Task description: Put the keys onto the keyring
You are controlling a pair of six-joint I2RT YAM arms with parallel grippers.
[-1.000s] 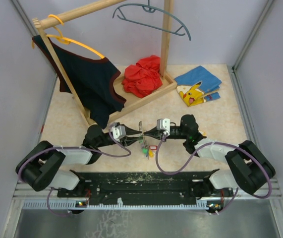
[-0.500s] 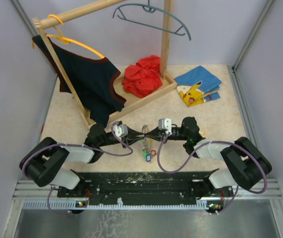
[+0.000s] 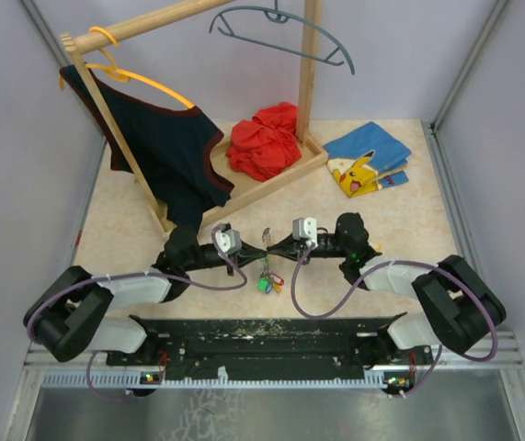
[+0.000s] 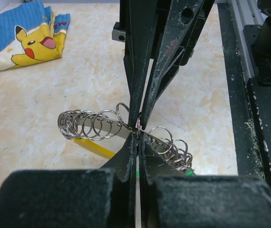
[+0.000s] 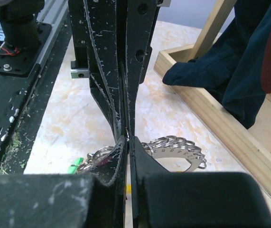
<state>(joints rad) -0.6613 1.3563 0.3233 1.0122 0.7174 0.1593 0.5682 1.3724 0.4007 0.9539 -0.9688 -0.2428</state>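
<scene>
keyring [image 3: 265, 243] lifted over near-middle counter [image 3: 133, 230] | keys [image 3: 268, 281] hang under it | left jaws, right jaws: both fully closed, pinching keyring tip to tip | step, I judge: parting its coil | next: small opposed pull, firm grip, no slipping

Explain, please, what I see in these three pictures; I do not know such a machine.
Two robot arms stand at the near edge of a table. One picture looks down from above; the other two come from a camera on each wrist. The left gripper and the right gripper meet tip to tip, both shut, seemingly pinching the keyring between them, with coloured keys by it. Behind are a wooden rack with a dark shirt, a red cloth and a blue cloth.
</scene>
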